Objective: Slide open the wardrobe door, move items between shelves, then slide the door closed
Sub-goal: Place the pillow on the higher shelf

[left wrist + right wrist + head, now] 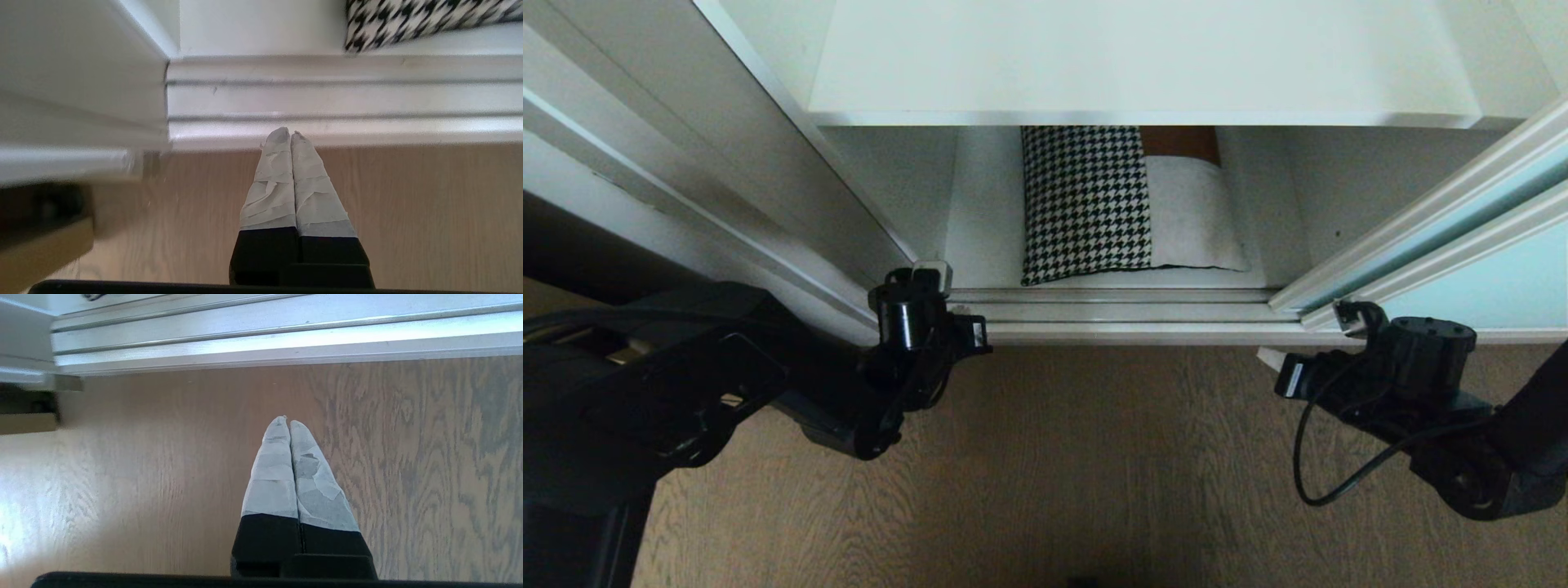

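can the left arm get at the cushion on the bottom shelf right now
Probably yes: the door is slid aside, and only the floor track lies between the shut left gripper and the cushion.

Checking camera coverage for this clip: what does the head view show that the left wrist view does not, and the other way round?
Only the head view shows most of the cushion on the bottom shelf, the upper shelf above it, the frosted sliding door pushed to the right, and the right gripper. Only the left wrist view shows the left gripper with its taped fingers pressed together, empty, over the floor just short of the door track. Both share the track, the wood floor and the cushion's houndstooth corner.
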Robot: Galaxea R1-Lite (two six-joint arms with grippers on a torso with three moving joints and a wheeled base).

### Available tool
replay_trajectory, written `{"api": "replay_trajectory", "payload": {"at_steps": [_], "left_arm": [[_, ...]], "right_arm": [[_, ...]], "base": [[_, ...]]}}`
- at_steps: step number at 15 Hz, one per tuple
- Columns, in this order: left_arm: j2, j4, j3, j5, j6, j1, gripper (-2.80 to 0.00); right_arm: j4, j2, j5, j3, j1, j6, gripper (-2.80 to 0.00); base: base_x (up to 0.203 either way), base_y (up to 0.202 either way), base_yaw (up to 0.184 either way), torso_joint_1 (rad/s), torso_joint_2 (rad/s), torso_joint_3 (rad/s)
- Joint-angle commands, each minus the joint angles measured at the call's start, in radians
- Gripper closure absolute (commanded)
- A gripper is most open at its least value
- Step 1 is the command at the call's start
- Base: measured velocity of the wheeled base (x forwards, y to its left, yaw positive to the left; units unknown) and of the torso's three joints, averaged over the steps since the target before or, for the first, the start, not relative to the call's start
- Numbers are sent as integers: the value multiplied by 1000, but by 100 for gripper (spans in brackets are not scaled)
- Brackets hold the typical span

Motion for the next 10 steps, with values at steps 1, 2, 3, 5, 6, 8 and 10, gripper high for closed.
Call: {"api": "replay_trajectory", "payload": {"at_steps": [1, 2, 3, 5, 6, 8, 10], "left_arm": [[-6, -25, 61, 2, -1, 1, 0], [-10, -55, 109, 2, -2, 2, 0], [-13, -86, 143, 1, -9, 6, 0], [-15, -159, 212, 3, -53, 16, 0], [-30, -174, 221, 5, -64, 17, 0], [-70, -133, 235, 5, -65, 6, 0], [-55, -105, 236, 4, -69, -19, 0]], "right_arm": [[44, 0, -7, -81, -2, 2, 0], [103, 2, -11, -128, -1, 5, 0], [165, 3, -13, -159, 5, 8, 0], [238, 13, -31, -222, 28, 3, 0], [246, -7, -32, -220, 29, 1, 0], [293, -29, -26, -214, 31, 0, 0], [305, -30, -24, -206, 33, 0, 0]], "base": [[0, 0, 0, 0, 0, 0], [0, 0, 0, 0, 0, 0], [0, 0, 0, 0, 0, 0], [0, 0, 0, 0, 0, 0], [0, 0, 0, 0, 0, 0], [0, 0, 0, 0, 0, 0], [0, 0, 0, 0, 0, 0]]}}
